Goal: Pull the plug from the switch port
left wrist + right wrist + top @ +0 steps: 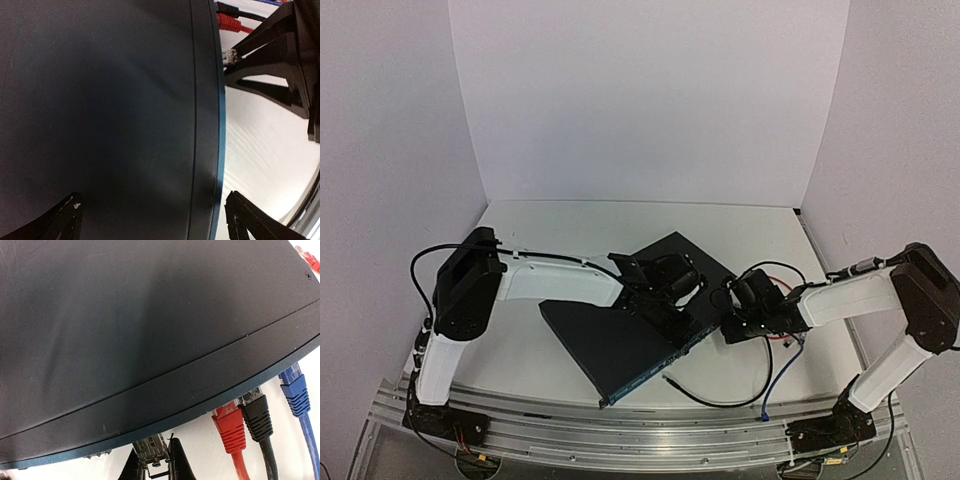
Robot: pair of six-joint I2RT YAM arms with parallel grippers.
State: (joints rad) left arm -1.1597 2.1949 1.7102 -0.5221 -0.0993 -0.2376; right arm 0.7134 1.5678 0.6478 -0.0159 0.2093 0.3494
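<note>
Large flat dark navy-black metal switch (pixel 620 340), lying at an angle on the white tabletop (pixel 550 225) between the 2 arms. Left hand (pixel 152 200) over the switch's top panel, fingers (pixel 67 220) spread wide, gripping nothing. Right hand (pixel 156 462) at the narrow socket face, closed on a small silver metal plug (pixel 148 446) that meets that face. Just beside it, 3 more connectors at the same face: red plug (pixel 230 427), black plug (pixel 257 417), blue plug (pixel 295 392).
</note>
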